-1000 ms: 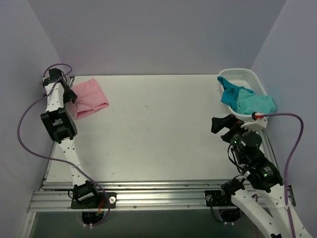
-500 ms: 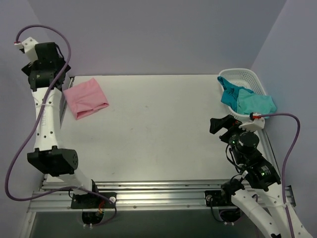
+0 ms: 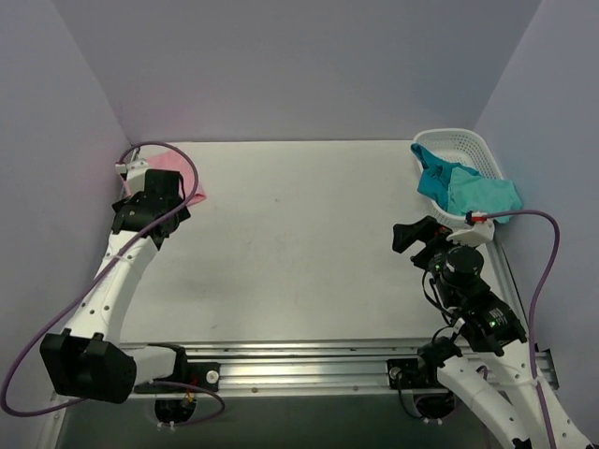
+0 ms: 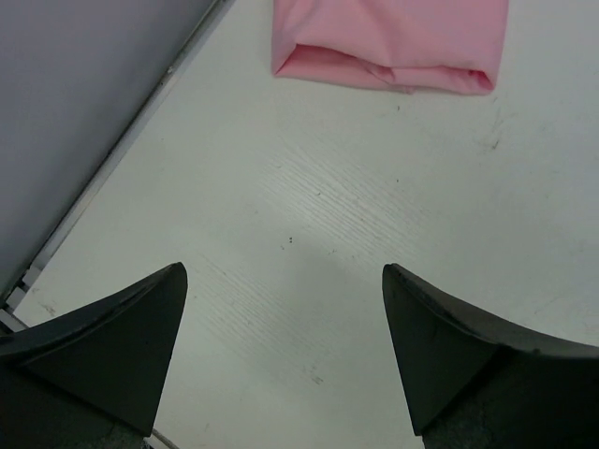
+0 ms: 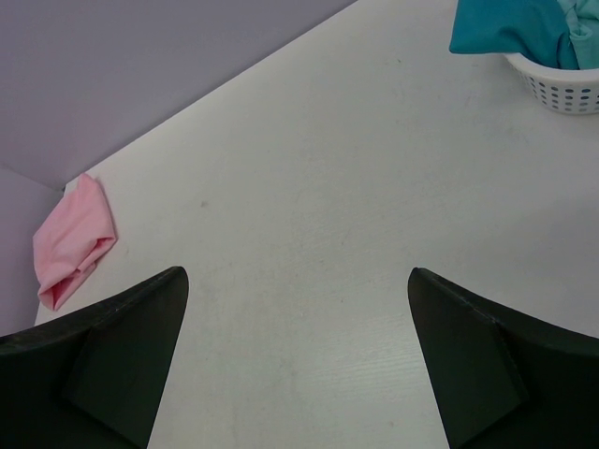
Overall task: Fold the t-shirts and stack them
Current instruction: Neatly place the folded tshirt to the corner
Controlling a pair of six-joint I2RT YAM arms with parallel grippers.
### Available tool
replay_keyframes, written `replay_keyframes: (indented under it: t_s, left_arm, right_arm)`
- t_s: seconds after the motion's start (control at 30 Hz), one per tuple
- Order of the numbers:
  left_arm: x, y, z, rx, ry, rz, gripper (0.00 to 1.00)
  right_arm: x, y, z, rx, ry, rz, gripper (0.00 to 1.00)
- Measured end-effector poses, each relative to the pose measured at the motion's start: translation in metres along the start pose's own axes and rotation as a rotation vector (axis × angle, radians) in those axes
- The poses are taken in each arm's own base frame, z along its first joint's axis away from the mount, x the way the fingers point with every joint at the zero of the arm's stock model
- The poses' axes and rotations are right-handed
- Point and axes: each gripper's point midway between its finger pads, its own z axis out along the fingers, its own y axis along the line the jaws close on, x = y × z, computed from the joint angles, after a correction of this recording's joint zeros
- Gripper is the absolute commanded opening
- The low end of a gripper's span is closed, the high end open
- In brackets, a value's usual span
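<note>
1. White tabletop [image 3: 299,253], bounded by lilac walls [image 3: 299,65] (a metal rail [image 3: 299,360] runs along its near edge).
2. Left gripper [image 4: 283,273]: my two dark fingers stand wide apart with nothing between them, held above bare table near the far-left corner.
3. Pink t-shirt [image 4: 388,42]: folded into a flat packet, lying on the table just ahead of my left fingertips and close to the left wall. Seen from above, my left arm [image 3: 112,281] and its purple cable [image 3: 194,173] cover part of it.
4. Right gripper [image 5: 297,276]: fingers likewise spread and empty, held over the right side of the table, near the basket.
5. White lattice basket [image 3: 460,138]: stands at the far-right corner of the table.
6. Teal t-shirt [image 3: 436,176] and turquoise t-shirt [image 3: 479,195]: bunched and unfolded in the basket, spilling over its near rim (how many garments make up the heap I cannot tell).
7. Pink t-shirt and basket lie well apart, at opposite sides of the table.
</note>
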Motion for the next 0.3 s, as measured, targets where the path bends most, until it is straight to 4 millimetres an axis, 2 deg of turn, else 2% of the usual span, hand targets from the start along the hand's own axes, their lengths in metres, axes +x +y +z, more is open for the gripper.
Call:
replay_keyframes:
  t_s: [0.13,0.3]
  left_arm:
    - [-0.020,0.005,-0.011,0.008,-0.073,-0.051,0.94]
    - [-0.027,-0.004,-0.010,0.051,-0.104,-0.062,0.94]
  right_arm:
    - [0.001,-0.002,0.000,0.012,0.001,0.012,1.00]
    - [0.001,-0.007,0.000,0.036,-0.003,0.014,1.00]
